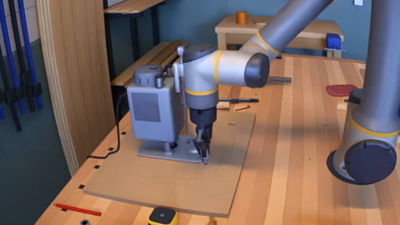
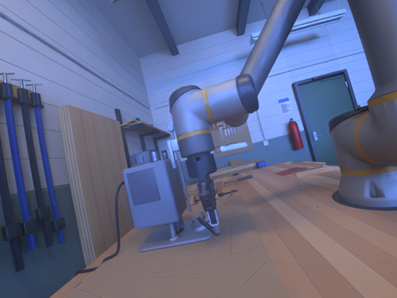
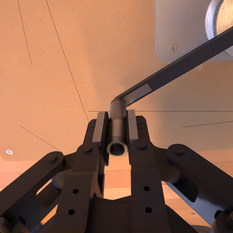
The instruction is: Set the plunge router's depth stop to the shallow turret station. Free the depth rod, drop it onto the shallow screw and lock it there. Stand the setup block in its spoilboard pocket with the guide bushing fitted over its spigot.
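Observation:
The turret on the router's base is mostly hidden behind my wrist; only its knurled edge (image 3: 219,24) shows in the wrist camera. The grey plunge router (image 1: 155,104) stands on its base plate (image 1: 168,150) on the spoilboard. A thin depth rod (image 1: 184,104) runs down its right side. A dark lever (image 3: 173,69) reaches out from the turret and ends in a small round handle (image 3: 117,128). My gripper (image 3: 117,130) is low at the base plate's right corner (image 1: 205,157), closed on that handle. The setup block's top just shows at the bottom edge of the side camera; the guide bushing is out of sight.
The spoilboard (image 1: 172,175) covers the near left of the bench. A plywood sheet (image 1: 71,71) leans at the left. My arm's base (image 1: 369,157) stands at the right. A yellow tape measure (image 1: 163,216) and a red pencil (image 1: 77,209) lie at the front edge.

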Tool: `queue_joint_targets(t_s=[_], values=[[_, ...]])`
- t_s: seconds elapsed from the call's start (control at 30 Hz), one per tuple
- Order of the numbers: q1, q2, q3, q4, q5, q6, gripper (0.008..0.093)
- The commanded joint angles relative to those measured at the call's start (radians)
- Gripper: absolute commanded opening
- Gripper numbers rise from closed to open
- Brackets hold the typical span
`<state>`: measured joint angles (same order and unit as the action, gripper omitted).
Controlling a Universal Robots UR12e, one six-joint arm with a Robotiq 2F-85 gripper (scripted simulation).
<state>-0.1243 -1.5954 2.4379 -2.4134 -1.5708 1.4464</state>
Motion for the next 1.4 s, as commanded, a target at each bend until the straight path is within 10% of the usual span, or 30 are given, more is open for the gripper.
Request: queue_joint_targets(t_s=[0.0,1.37], values=[[0.0,0.0,-0.001,0.0,0.0,0.0,0.008],[-0.015,-0.019,0.017,0.001,0.0,-0.015,0.008]])
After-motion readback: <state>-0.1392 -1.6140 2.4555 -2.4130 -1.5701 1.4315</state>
